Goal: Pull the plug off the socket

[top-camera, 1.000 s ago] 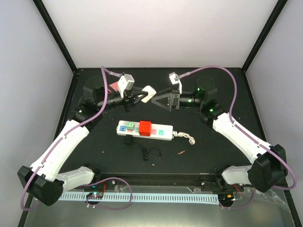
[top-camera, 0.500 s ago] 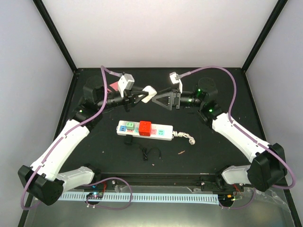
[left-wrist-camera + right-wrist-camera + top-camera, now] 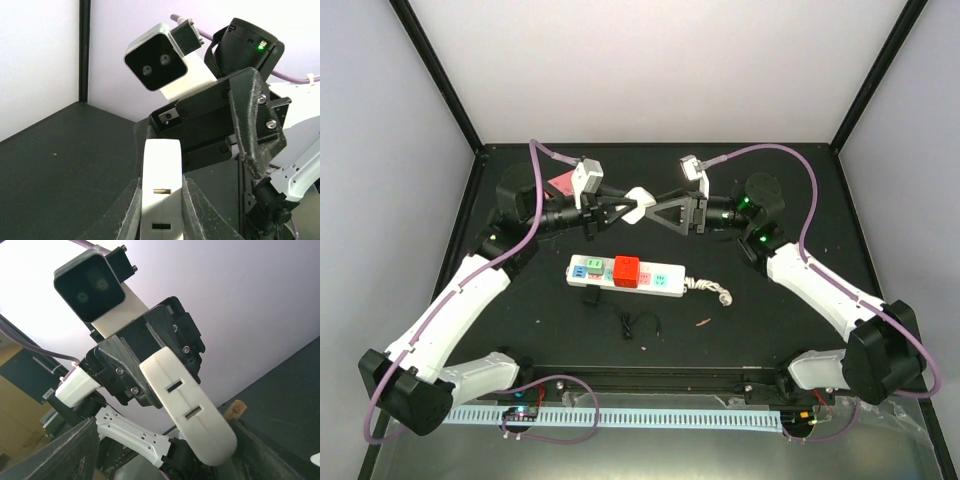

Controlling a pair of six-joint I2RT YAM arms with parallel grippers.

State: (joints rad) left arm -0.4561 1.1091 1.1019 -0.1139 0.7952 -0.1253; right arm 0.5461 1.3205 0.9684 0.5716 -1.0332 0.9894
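Blur swallows the fingers [image 3: 75, 445] of the right gripper [image 3: 653, 209] in its own wrist view: they show only as dark wedges at the bottom corners, cut off by the frame. The overhead view cannot settle whether their tips touch the white slotted piece [image 3: 638, 196]. That piece's lower end runs out of the left wrist view, and what it is cannot be told beyond a rounded white body with two narrow slots [image 3: 187, 400]. A pinkish object [image 3: 560, 183] behind the left arm is mostly hidden. A small black item [image 3: 592, 298] and a thin black wire [image 3: 638, 323] near the strip are too small to identify.

Both arms reach to the far middle of the black table [image 3: 800, 330], forearms angled inward, wrists level and facing each other tip to tip above the surface. The left gripper [image 3: 623, 207] is clamped on the white slotted piece, one finger [image 3: 131, 210] pressed flat against each side. The right gripper's fingers stand apart, one to each side of the piece's free end, with a gap showing only on the left in the right wrist view.

The socket [image 3: 660, 280] lies flat on the table nearer the arm bases, below both grippers and well apart from them. A red plug [image 3: 626, 270] is seated in it near the middle, with coloured outlet faces on either side. Its knotted white cord [image 3: 710, 290] trails off the right end.
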